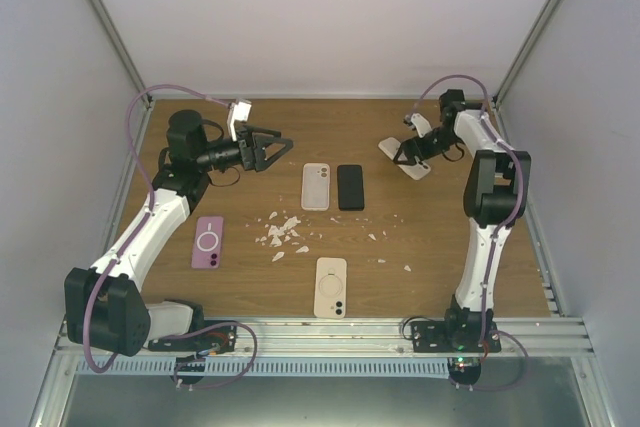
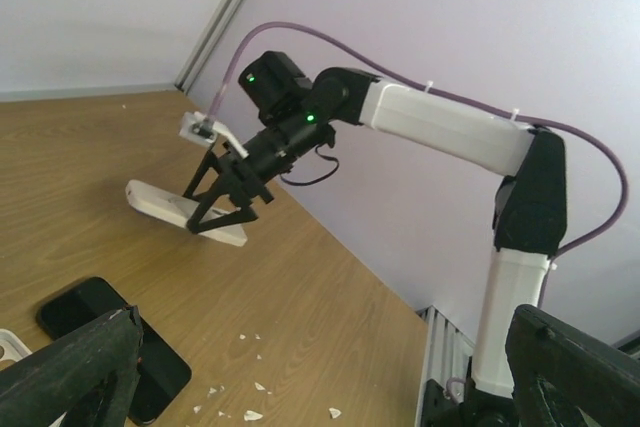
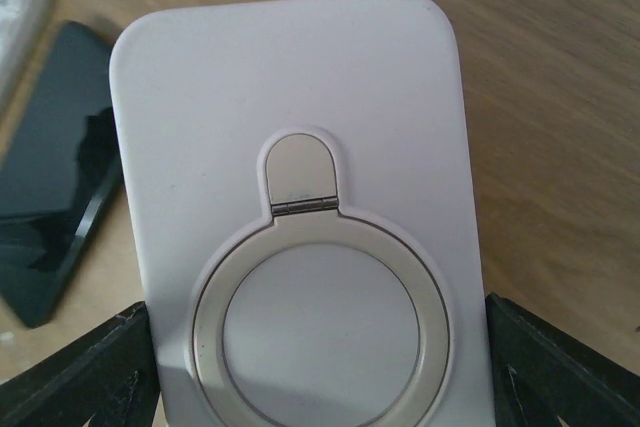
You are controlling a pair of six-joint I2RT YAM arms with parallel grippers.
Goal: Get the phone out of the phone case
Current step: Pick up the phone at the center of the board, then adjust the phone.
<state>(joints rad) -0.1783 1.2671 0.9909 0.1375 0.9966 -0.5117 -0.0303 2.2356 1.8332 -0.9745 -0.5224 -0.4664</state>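
A white phone case (image 3: 300, 127) with a round ring stand on its back fills the right wrist view. My right gripper (image 3: 315, 367) is shut on it, one finger against each long side. This is at the far right of the table, where the case (image 1: 405, 159) sits low over the wood under the right gripper (image 1: 408, 155). Whether a phone is inside it is hidden. A black phone (image 1: 350, 187) lies flat mid-table. My left gripper (image 1: 278, 150) hovers open and empty at the far left, pointing right. Its wrist view shows the case (image 2: 165, 209) between the right gripper's fingers (image 2: 215, 217).
A pale case (image 1: 315, 186) lies beside the black phone. A pink case (image 1: 208, 241) is at the left and a beige one (image 1: 331, 287) near the front edge. White chips (image 1: 282, 232) are scattered mid-table. Walls enclose the table at the back and on both sides.
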